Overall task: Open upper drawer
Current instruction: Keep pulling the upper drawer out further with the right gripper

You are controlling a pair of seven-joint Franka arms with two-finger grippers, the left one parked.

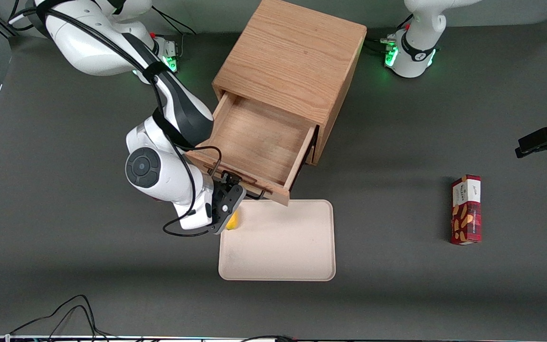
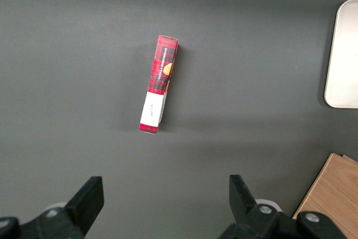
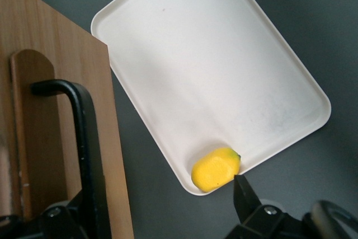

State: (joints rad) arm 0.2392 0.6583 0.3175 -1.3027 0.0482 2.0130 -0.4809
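Note:
The upper drawer (image 1: pixel 259 137) of the light oak cabinet (image 1: pixel 292 57) stands pulled far out, its shallow wooden tray showing nothing inside. Its wooden front (image 3: pixel 61 110) carries a thin black bar handle (image 3: pixel 84 138). My right gripper (image 1: pixel 233 188) hangs just in front of that drawer front, at the handle (image 1: pixel 253 193). In the right wrist view the gripper (image 3: pixel 162 216) is open. One finger sits right by the handle bar and the other finger (image 3: pixel 246 200) stands well apart from it, over the tray's corner. Nothing is clamped between them.
A beige tray (image 1: pixel 278 242) lies on the dark table just in front of the open drawer, with a small yellow fruit (image 3: pixel 215 169) in its corner beside my gripper. A red snack box (image 1: pixel 466 209) lies toward the parked arm's end of the table.

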